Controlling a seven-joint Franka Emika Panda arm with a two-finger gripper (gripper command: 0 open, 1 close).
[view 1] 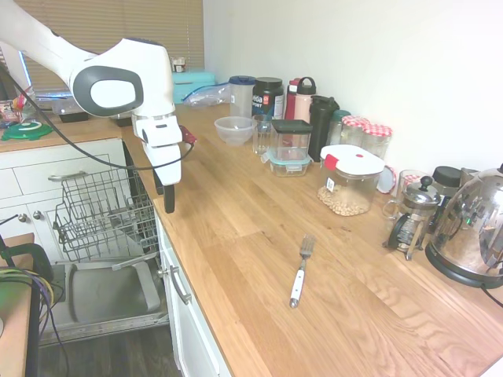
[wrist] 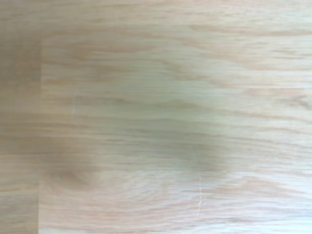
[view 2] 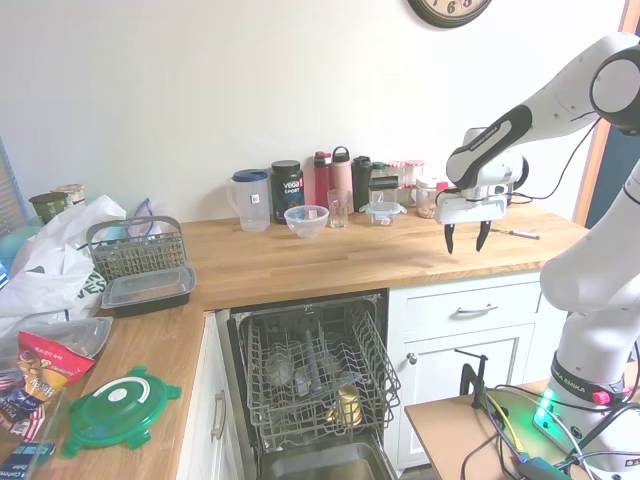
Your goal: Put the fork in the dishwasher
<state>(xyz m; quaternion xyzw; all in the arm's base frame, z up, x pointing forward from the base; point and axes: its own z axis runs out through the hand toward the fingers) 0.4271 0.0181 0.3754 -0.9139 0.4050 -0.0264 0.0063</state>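
Second exterior view showed my tool (view 2: 466, 240) hanging well above the pale oak-plank bench (view 2: 330, 262), its two dark fingers spread and holding nothing. The small fork with silver tines and a slim white handle (view 1: 299, 272) lay flat on that bench, well apart from my tool, further along toward the shiny steel kettle (view 1: 470, 236); in the second exterior view it was only a thin sliver (view 2: 516, 234) beyond my tool. I judged the task at its first step: the reach for the fork, with nothing grasped yet. The next move called for travel along the bench to the fork, turning the fingers across the slim handle, then a low descent, since the fork lay thin against the wood.

The under-counter dishwasher with its grey wire rack (view 2: 318, 372) stood open below the bench edge, rack pulled out and some dishes already in it. The wrist view gave only blurred wood grain. Around the room: white drawers with metal handles (view 2: 470, 312), a row of bottles and jars along the white wall, a clear bowl (view 2: 306, 220), and a glass French press (view 1: 411, 216) beside the kettle.
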